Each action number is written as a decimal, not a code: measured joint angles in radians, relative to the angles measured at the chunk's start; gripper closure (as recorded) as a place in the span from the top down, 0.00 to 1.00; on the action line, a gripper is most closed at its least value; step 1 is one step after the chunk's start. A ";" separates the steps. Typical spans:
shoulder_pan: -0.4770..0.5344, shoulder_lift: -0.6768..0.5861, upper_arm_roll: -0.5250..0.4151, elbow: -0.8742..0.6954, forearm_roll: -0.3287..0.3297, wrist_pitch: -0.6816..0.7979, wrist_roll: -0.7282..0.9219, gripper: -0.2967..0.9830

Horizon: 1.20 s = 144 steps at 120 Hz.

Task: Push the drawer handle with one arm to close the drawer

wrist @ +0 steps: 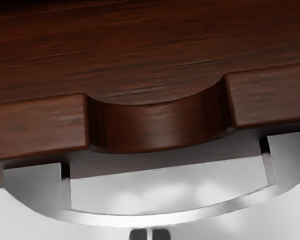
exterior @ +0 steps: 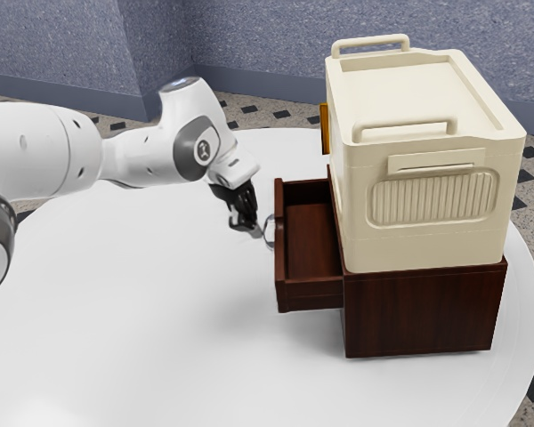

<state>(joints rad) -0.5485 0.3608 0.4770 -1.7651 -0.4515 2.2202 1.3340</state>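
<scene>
Okay, drawer [exterior: 280,267]: sticking well out of the cabinet [exterior: 418,311], on its 9 o'clock side as the exterior view's clock reads, tray plainly exposed. That's the job, and it's wide open.
Handle [wrist: 150,220]: silver, bowed, on the drawer's outer face at 9 o'clock, beneath the scooped notch [wrist: 160,125] in the front board. Here's my target, looking whole and reachable.
Gripper [exterior: 256,231]: right up by the handle, which lies at about 3 o'clock from me. Close work now! Whether we're actually touching, I can't tell.
Fingers [wrist: 161,234]: drawn together, a thin pale line between them, both on the outer side of the bow. Nothing grasped; it's a blunt nose for pushing, and that should suit.
Box [exterior: 427,213]: cream, sitting on top of the cabinet, towards 2 o'clock from my tips. I'd want to push low and level, well under it.
Table [exterior: 160,311]: white, carrying the cabinet. If I shove off-centre, the drawer might bind or the whole lot might skid.
Drawer travel: approach looks as good as done, closing isn't. All the visible opening is left to take up, so I judge the next move a steady push towards 3 o'clock, until the front board meets the cabinet.
</scene>
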 joint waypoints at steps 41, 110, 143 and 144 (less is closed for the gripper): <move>0.003 0.040 -0.029 0.054 -0.008 -0.005 -0.001 0.15; 0.010 0.133 -0.087 0.203 -0.019 -0.043 -0.024 0.16; 0.016 0.185 -0.115 0.294 -0.019 -0.061 -0.041 0.18; 0.017 0.187 -0.115 0.297 -0.019 -0.063 -0.041 0.19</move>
<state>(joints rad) -0.5320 0.5478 0.3619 -1.4681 -0.4701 2.1575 1.2927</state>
